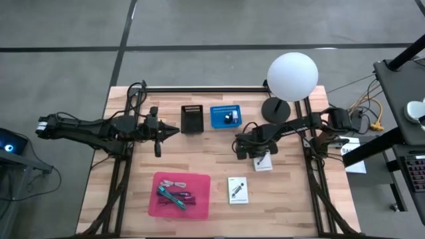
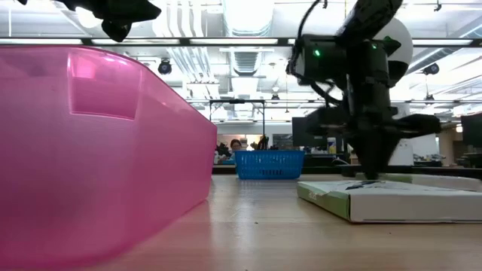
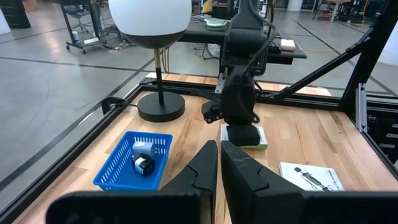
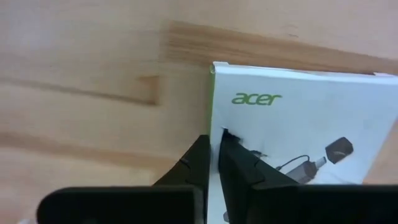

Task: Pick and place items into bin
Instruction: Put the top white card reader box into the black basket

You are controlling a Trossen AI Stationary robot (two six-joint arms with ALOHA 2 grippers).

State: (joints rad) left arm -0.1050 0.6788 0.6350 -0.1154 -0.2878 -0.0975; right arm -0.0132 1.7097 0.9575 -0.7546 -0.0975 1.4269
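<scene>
High view: the right gripper (image 1: 261, 157) sits directly over a white card (image 1: 263, 162) on the bench (image 1: 292, 199); a second card (image 1: 238, 190) lies beside the pink bin (image 1: 182, 194) holding cables. Left wrist view: the left gripper (image 3: 219, 163) hovers near the blue basket (image 3: 134, 162), fingers together. Right wrist view: the fingers (image 4: 198, 163), together, touch the card's edge.

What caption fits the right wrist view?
Right gripper, fingers shut, gripping the edge of a white Acer box on the wooden table.
</scene>
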